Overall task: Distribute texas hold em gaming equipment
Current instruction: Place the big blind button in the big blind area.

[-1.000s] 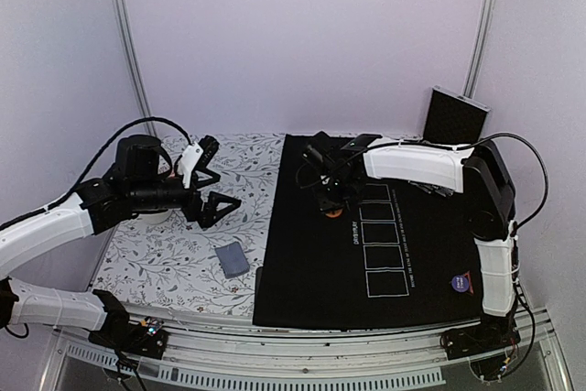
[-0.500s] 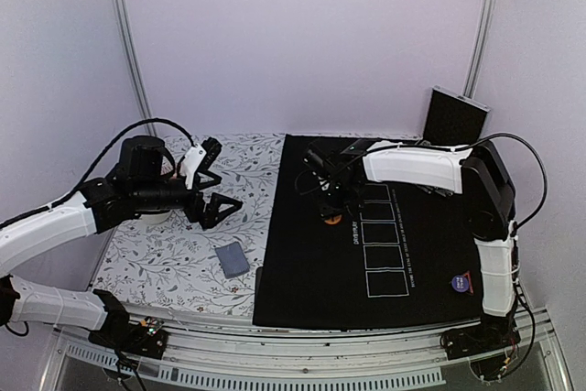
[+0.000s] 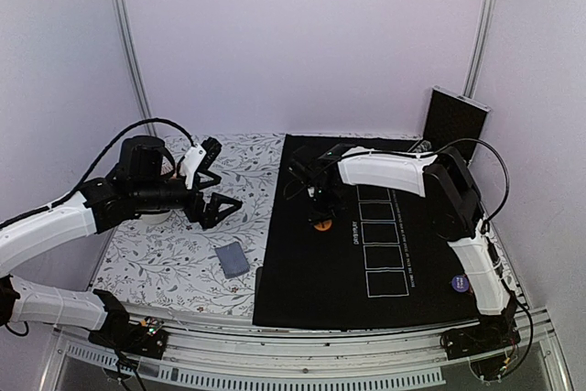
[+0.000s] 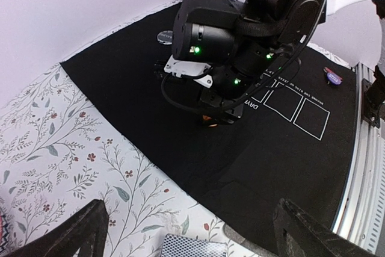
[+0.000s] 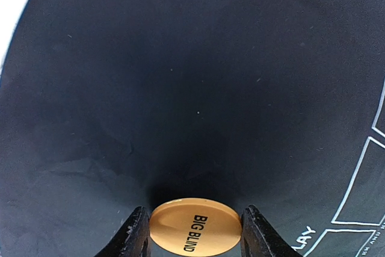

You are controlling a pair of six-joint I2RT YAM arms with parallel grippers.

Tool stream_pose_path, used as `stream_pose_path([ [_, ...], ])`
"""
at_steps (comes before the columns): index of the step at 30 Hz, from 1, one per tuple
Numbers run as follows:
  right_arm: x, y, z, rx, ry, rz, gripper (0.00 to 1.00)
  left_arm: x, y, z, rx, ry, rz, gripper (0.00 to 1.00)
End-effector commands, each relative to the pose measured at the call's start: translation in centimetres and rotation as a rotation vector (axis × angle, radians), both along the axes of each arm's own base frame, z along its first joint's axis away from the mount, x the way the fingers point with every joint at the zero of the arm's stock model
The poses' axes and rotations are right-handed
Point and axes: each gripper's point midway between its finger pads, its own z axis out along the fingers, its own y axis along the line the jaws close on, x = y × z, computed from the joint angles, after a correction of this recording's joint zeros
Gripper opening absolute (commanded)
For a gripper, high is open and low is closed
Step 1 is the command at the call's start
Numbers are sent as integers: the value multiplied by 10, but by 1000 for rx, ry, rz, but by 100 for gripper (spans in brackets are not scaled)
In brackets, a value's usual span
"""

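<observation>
Orange button disc (image 5: 195,233), labelled "BIG BLIND", sits pinched between the two fingers of the right gripper (image 3: 319,211). Each finger presses an opposite edge and the face is roughly level. From the top view it's low over the black mat (image 3: 302,286), left of the printed card boxes (image 3: 385,254), near the mat's left-rear part. Can't tell whether the disc touches the mat or hangs just above it.

Right arm: reaches from its base on the right across the mat to the left. The forearm runs roughly level and the wrist is bent down, so the gripper points at the mat.

Left arm: stretched out over the floral cloth (image 3: 165,258), wrist roughly horizontal and aimed toward the mat. The left gripper (image 3: 227,173) is spread wide, and its fingers (image 4: 72,236) hold nothing and touch nothing.

Card deck (image 3: 233,259), grey-blue back up, lies on the floral cloth near the mat's left edge. It's below and in front of the left gripper, and apart from it.

Purple button disc (image 3: 459,283) is on the mat's near right corner, well apart from both grippers.
</observation>
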Motion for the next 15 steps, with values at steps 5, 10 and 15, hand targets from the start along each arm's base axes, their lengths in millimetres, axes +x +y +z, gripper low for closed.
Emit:
stream_pose_path([
  [5, -12, -4, -27, -55, 85, -13, 41, -3, -4, 0, -1, -12, -9, 98],
  [10, -18, -3, -33, -66, 123, 9, 67, -2, -3, 0, 4, -14, -5, 98],
  [15, -20, 7, -18, -21, 116, 24, 99, -2, -2, 1, 4, -18, -4, 98],
])
